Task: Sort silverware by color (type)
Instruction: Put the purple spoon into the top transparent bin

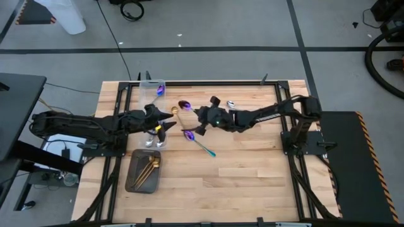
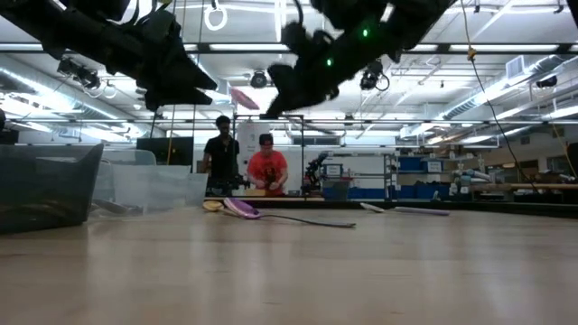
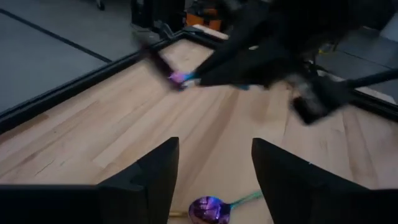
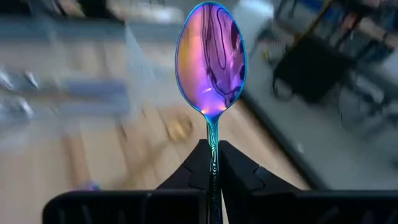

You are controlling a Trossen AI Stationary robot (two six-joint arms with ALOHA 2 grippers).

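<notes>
The right gripper (image 4: 213,163) is clamped on the handle of a purple spoon (image 4: 211,59), holding it above the table (image 1: 252,176) near the centre. The left gripper (image 3: 214,177) hangs open just beside it, over a second purple spoon (image 3: 208,210) lying on the wood. Gold spoons (image 1: 146,170) lie in the tray (image 1: 132,183); another purple one seems to sit in the bin (image 1: 151,85).
</notes>
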